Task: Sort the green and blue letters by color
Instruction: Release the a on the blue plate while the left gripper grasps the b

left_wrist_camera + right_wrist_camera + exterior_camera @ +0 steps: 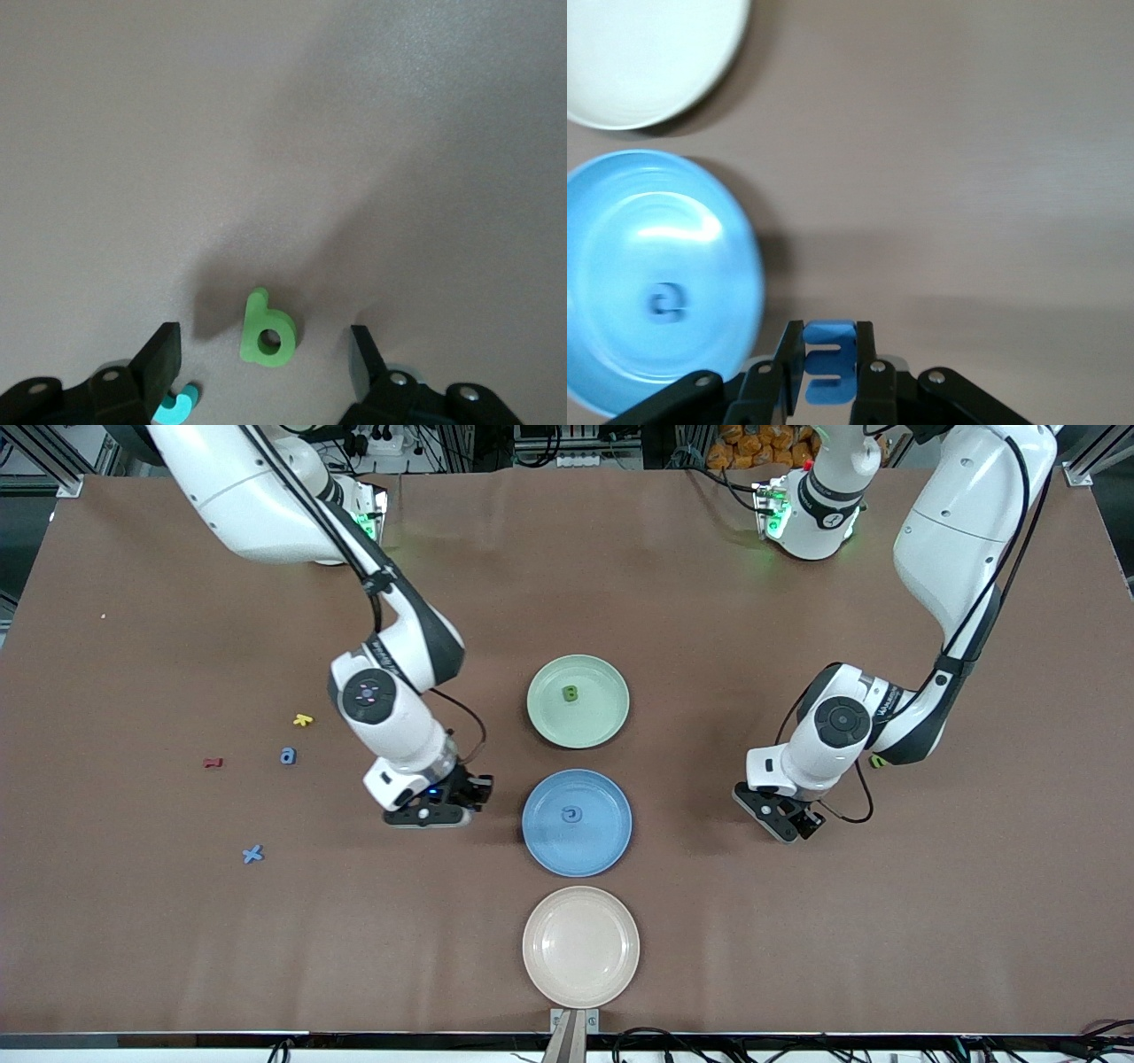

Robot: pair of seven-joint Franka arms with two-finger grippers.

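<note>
Brown cloth covers the counter (673, 602), bare toward its edges. Three plates line the middle: green plate (578, 701), blue plate (577, 822), cream plate (580, 945). Right hand (829, 365) grips a blue letter (830, 357) beside the blue plate; left hand (266, 372) gapes around a green letter (265, 329). Loose blue letters (287, 755) lie toward the right arm's end.

The table (673, 602) is evenly and brightly lit from overhead. Soft shadows are cast beside the blue plate (620, 221), where mild glare is seen. In the right wrist view, the plate is slightly blurred.

blue plate (620, 841), green plate (611, 677), brown table (709, 921)
</note>
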